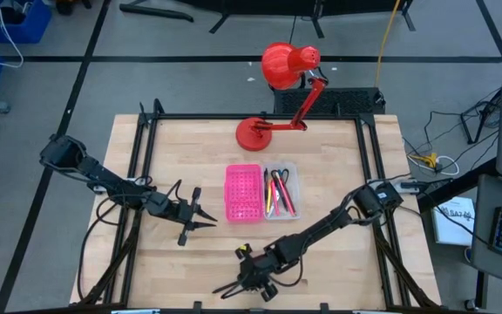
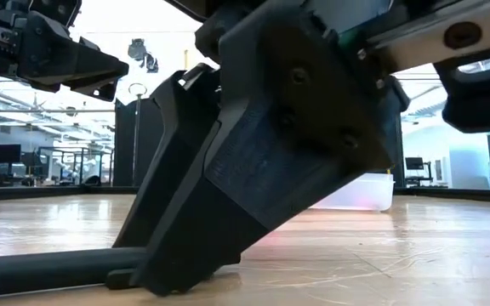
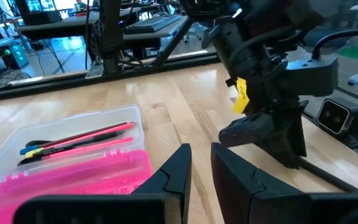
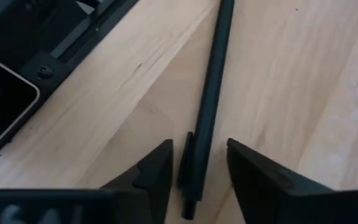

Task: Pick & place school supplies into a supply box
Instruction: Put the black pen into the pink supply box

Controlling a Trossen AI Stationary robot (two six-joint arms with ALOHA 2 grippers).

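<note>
Right gripper (image 4: 197, 165) jaws spread astride black pen (image 4: 211, 93) near table (image 1: 338, 253) front edge; left gripper (image 1: 200, 212) jaws narrowly parted, empty.

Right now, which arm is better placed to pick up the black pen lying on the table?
Right. The right gripper straddles the black pen with fingers open, down at the table's near edge. The left gripper waits off beside the pink box half.
</note>
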